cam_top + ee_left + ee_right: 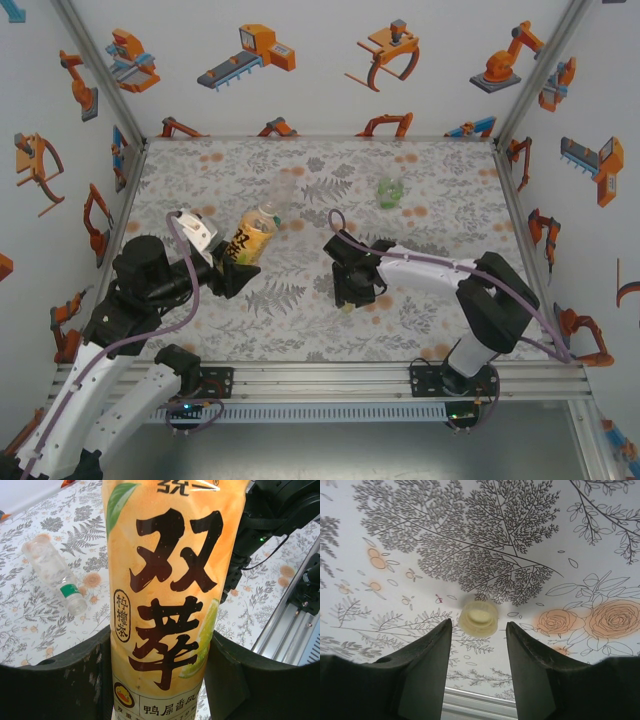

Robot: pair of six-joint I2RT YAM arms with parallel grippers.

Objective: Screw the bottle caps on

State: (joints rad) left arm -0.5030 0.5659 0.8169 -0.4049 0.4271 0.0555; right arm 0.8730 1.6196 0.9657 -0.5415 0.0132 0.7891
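**Left claw has the amber bottle, right one is parked over a cap**

Left claw [232,262] is clamped on the amber bottle [254,233], the one w/ the yellow label and big dark lettering. From the left wrist cam the bottle [170,595] sits squeezed between both fingers [75,680], label facing the lens. In the overhead view it's tilted, top end leaning toward the far edge, over the left half of the tabletop [300,330].

Right claw [350,292] points down at the tabletop approx in the middle, a bit toward the near edge. Its wrist cam shows the jaws apart w/ a pale yellowish cap [479,617] lying flat on the tabletop between the fingertips. There's a gap on both sides, so it's not gripping anything.

Other stuff: a clear bottle [282,190] sits toward the far edge, approx mid-width. The left wrist cam has it [50,572] lying on its side w/ a green band near the neck. A green bottle [390,191] sits further right, also toward the far edge. Both are well apart from the claws.
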